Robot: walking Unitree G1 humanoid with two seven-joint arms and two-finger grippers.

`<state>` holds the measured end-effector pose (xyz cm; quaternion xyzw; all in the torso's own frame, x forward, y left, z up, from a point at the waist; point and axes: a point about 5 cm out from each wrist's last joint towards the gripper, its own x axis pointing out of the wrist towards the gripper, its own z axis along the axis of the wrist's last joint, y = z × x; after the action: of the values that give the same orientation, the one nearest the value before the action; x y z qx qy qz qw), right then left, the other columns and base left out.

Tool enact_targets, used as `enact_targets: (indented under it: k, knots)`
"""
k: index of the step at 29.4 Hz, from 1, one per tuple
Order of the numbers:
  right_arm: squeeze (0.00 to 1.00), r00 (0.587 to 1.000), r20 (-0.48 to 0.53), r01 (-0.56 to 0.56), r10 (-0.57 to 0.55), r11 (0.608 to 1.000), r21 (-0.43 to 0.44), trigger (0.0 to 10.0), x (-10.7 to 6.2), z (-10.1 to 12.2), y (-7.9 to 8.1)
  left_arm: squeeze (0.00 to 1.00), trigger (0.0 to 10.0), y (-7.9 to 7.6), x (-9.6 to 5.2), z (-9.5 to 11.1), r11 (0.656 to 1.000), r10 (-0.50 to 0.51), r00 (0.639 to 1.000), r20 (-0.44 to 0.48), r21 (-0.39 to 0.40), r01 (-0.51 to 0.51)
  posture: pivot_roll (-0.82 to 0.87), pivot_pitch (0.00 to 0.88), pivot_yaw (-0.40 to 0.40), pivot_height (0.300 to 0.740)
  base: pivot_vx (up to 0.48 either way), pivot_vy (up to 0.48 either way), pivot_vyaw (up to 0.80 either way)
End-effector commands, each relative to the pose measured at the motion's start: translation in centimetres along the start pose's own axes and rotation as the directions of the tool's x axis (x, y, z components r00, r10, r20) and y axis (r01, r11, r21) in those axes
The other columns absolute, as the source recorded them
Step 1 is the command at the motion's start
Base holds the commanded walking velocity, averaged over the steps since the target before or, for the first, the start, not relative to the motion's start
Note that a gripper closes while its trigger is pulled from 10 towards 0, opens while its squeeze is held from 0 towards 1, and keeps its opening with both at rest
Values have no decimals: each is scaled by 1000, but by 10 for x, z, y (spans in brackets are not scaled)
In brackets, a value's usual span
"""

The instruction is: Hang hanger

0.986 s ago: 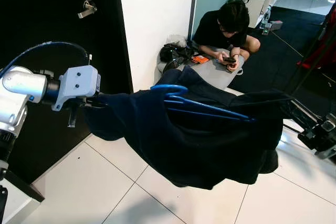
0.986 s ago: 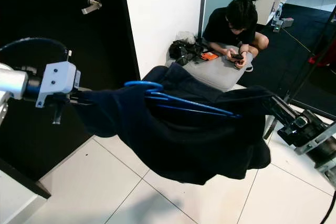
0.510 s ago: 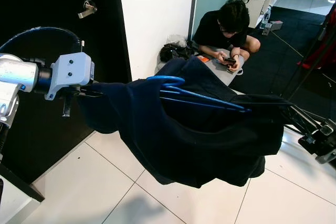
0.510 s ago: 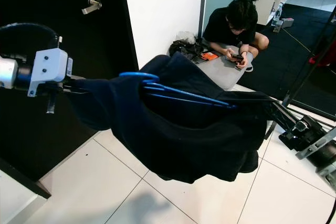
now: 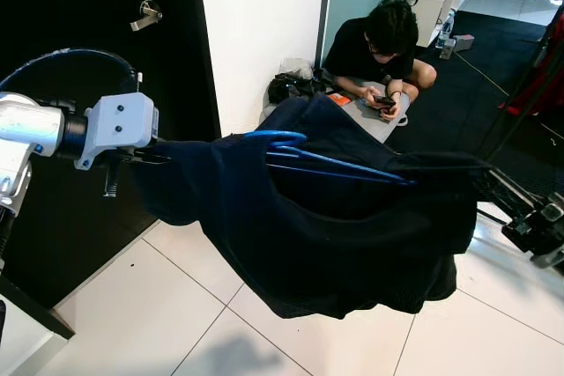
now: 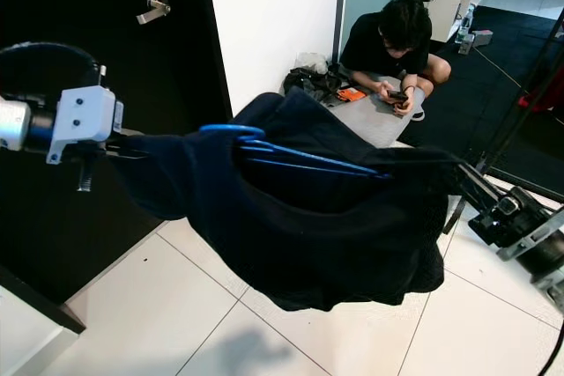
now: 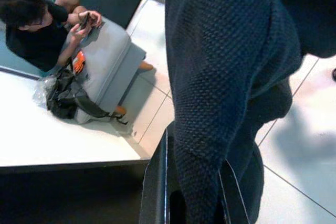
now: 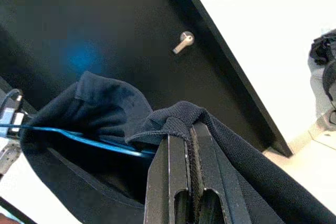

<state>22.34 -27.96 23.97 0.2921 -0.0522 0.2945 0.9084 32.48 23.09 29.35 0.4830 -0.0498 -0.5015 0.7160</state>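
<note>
Bright indoor light, sharp focus, door perhaps underexposed

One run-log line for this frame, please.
left gripper: shut on dark garment | right gripper: shut on garment | blue hanger: inside garment, unhung | person: seated behind

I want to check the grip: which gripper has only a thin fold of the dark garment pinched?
The right gripper: its fingers are shut on a thin hem of the dark garment. The left gripper holds a thick bunched sleeve.

No legible text, labels, brands or numbers were seen on any surface in these views; nothing readable.
</note>
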Motion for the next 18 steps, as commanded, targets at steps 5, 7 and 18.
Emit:
enact_targets:
  k: [5,7,18]
  knots:
    - [0,998,60,-18,20,999,-40,0,3,15,7,0,10000,-6,10,-5,999,34,999,-24,-12,-35,36,44,13,740,0,0,0]
    - [0,998,59,-11,13,999,-37,0,7,13,6,0,10000,-8,20,-1,999,47,999,6,-15,-47,38,43,12,740,0,0,0]
    - [0,996,-82,-20,20,1000,4,0,24,-18,6,0,10000,-28,36,14,996,-93,988,126,25,90,39,44,10,740,0,0,0]
